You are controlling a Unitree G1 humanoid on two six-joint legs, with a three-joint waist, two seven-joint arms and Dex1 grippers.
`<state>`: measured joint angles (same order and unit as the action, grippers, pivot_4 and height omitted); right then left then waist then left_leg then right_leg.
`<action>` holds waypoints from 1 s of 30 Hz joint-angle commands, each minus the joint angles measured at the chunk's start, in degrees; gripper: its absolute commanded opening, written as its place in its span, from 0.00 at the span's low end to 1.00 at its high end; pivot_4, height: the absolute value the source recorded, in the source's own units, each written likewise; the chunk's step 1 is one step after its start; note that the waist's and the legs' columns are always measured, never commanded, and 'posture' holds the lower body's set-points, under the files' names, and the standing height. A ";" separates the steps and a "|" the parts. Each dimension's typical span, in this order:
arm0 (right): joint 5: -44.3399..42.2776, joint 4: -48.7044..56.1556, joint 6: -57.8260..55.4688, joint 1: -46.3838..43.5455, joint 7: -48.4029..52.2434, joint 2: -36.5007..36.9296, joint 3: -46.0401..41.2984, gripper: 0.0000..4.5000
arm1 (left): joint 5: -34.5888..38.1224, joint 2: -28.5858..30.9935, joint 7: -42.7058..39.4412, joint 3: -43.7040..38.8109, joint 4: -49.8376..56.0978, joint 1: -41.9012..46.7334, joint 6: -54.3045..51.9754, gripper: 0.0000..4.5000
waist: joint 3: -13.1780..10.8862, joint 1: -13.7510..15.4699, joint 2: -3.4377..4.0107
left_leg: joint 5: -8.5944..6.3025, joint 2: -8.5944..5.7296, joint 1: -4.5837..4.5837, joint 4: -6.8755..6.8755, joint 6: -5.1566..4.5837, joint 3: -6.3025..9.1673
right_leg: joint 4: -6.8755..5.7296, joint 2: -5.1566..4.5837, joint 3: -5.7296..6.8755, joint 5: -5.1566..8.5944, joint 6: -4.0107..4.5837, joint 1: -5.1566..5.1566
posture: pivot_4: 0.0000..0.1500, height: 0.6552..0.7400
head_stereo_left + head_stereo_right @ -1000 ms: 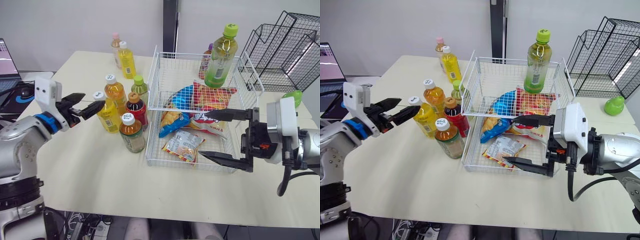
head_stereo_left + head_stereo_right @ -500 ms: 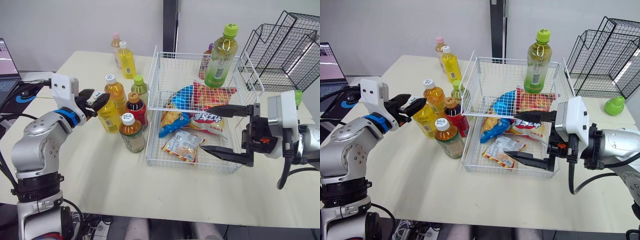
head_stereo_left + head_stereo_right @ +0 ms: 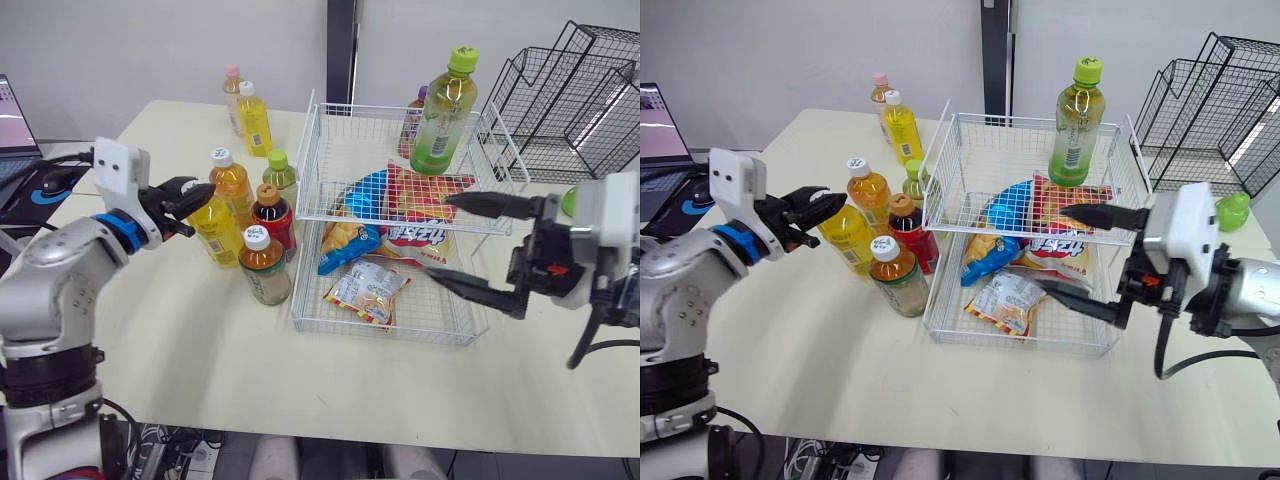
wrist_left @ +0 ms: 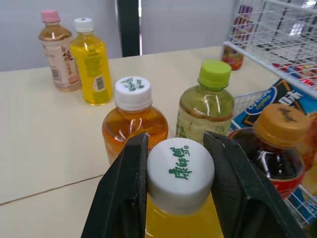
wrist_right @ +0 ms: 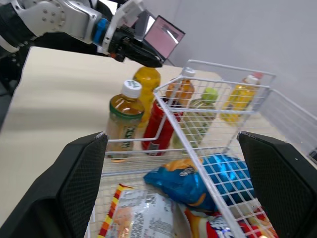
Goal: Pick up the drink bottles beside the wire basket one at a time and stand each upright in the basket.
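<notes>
Left pincer clenched on the white cap of the yellow bottle, which stands on the tabletop just left of the wire basket, crowded among other bottles; right pincer released, jaws wide, over the basket's near-right corner. Risk: a hold on the cap alone leaves the full body free to swing or slip on the lift, which could topple the brown tea bottle and cola bottle just beside it. Snack packets cover the near compartment's floor, so a bottle set there would likely tip.
</notes>
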<state>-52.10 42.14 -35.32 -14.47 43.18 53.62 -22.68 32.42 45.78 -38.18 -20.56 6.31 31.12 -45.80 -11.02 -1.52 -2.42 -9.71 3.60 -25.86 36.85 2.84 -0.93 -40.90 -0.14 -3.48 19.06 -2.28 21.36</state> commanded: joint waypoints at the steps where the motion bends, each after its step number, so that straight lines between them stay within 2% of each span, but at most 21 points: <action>1: -0.81 0.85 0.40 1.73 -1.97 0.29 -6.12 1.00 | 3.93 5.98 -6.93 -1.32 -1.16 5.52 -1.12 0.30 | 0.00 -0.05 -0.01 | 0.00 0.00 0.00 -0.01 0.00 -0.02 | 0.01 0.00 -0.02 0.00 0.00 0.00 | 1.00 0.84; 6: -0.52 4.55 0.17 7.61 -6.68 -1.75 -11.31 1.00 | 5.34 11.15 -13.93 3.13 -10.84 20.02 -3.86 0.30 | -0.06 0.24 -0.12 | 0.00 -0.02 -0.05 -0.01 0.00 0.04 | 0.04 0.02 0.07 0.01 -0.01 0.00 | 1.00 0.84; 13: -1.30 6.71 -0.08 10.89 -10.11 -1.89 -13.59 1.00 | -1.05 10.80 -25.20 14.35 -29.67 44.30 -0.52 0.30 | -0.09 0.00 -0.15 | 0.00 -0.06 -0.07 -0.01 0.00 -0.02 | 0.07 0.04 0.02 0.04 -0.06 0.02 | 1.00 0.84; 16: -2.26 7.83 0.21 12.28 -10.87 -2.17 -14.23 1.00 | -5.52 8.50 -31.19 19.84 -39.80 56.48 1.97 0.30 | -0.11 -0.05 -0.18 | 0.00 -0.05 -0.12 -0.06 0.00 -0.03 | 0.06 0.07 0.02 0.05 -0.02 0.08 | 1.00 0.84; 21: -4.15 10.04 0.15 14.87 -11.49 -2.06 -14.26 1.00 | -12.41 2.58 -37.71 24.23 -55.78 70.96 9.02 0.30 | -0.13 -0.09 -0.19 | -0.01 -0.07 -0.19 -0.08 -0.01 -0.03 | 0.14 0.08 0.01 0.09 -0.07 0.11 | 1.00 0.84; 25: -4.41 10.95 0.74 16.00 -12.26 -2.20 -14.22 1.00 | -15.52 -3.56 -39.47 24.25 -64.49 77.86 14.41 0.30 | -0.13 -0.17 -0.19 | -0.01 -0.06 -0.21 -0.12 -0.01 -0.03 | 0.15 0.07 0.02 0.13 -0.13 0.14 | 1.00 0.84; 30: -4.66 11.12 1.23 16.41 -12.71 -2.12 -14.64 1.00 | -17.86 -10.61 -40.17 23.24 -69.68 79.36 18.88 0.30 | -0.14 -0.22 -0.19 | 0.00 -0.08 -0.22 -0.10 -0.01 -0.04 | 0.15 0.04 -0.01 0.17 -0.20 0.13 | 1.00 0.84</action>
<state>-55.88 52.15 -35.46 1.81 30.97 51.31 -35.28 14.83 35.53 -78.32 4.36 -63.47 107.97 -29.61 -11.16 -1.74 -2.62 -9.71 3.53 -26.08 36.74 2.83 -0.97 -40.76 -0.10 -3.49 19.23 -2.48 21.49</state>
